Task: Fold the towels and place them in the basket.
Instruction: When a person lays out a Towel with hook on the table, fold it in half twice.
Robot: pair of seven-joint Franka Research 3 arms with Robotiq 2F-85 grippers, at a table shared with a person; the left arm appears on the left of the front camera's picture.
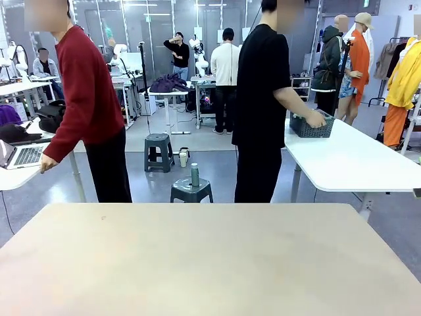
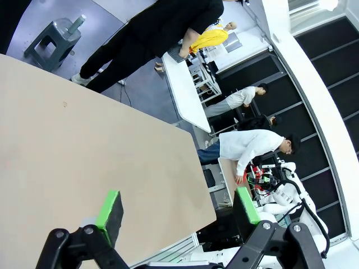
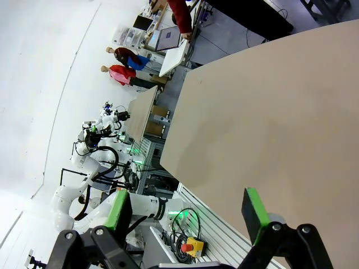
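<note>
While left claw (image 2: 178, 206) gapes, basket (image 1: 311, 126) well apart

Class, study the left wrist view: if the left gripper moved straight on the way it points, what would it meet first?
Probably the beige table near its edge; nothing lies between it and the open left gripper. Depth is unclear, so it might miss.

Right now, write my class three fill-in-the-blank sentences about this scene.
The basket sits on the ____ table by a person in black.
The left gripper and right gripper are both ____.
The person at the laptop wears a ____ sweater.
Missing words: white; open; red.
</note>
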